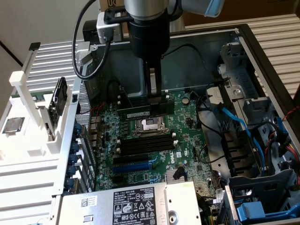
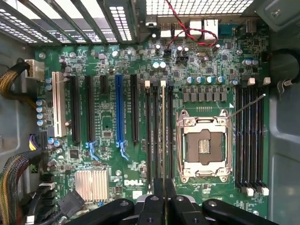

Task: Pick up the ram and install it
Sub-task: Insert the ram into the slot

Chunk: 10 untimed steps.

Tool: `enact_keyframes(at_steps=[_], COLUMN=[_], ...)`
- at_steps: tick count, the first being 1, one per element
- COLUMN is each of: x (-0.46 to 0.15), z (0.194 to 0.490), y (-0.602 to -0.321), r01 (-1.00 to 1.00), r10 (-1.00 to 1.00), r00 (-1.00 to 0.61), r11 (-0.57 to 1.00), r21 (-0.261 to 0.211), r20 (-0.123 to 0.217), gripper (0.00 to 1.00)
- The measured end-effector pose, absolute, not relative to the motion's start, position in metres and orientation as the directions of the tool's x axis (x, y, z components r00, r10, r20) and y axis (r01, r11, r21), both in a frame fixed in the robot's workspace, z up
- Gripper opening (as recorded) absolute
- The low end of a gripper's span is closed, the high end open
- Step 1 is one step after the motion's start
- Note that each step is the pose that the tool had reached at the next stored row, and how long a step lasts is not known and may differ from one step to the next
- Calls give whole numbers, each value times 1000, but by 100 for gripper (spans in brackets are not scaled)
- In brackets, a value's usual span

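Observation:
My gripper (image 1: 153,104) reaches straight down into the open computer case, shut on the ram (image 1: 136,114). The ram is a long thin green stick held level well above the motherboard (image 1: 183,154). It sits over the black memory slots on the near side of the CPU socket (image 1: 150,124). In the wrist view the ram (image 2: 162,131) is edge-on, a thin pale line running out from between the fingers of the gripper (image 2: 162,186). It lines up with a black slot beside the CPU socket (image 2: 205,145). It does not touch the slot.
More empty black memory slots (image 1: 143,143) lie on the far side of the socket. Blue and black cables (image 1: 239,124) and drive bays crowd the exterior view's right. A power supply (image 1: 136,204) fills the front. A white rack (image 1: 33,136) outside the case carries a square silver chip (image 1: 12,125).

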<state>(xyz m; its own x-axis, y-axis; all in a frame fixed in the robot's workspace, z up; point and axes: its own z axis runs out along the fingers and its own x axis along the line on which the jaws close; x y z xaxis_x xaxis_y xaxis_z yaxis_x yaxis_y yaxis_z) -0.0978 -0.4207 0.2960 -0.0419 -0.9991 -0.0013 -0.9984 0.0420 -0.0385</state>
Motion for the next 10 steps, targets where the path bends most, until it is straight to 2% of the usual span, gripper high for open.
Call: enact_keyframes(at_steps=[10], x=[-98], z=[286], y=[-424], r01=[-998], r10=[-999], r00=[-42], r11=[42], r21=[-38], r20=[-2], gripper=[12])
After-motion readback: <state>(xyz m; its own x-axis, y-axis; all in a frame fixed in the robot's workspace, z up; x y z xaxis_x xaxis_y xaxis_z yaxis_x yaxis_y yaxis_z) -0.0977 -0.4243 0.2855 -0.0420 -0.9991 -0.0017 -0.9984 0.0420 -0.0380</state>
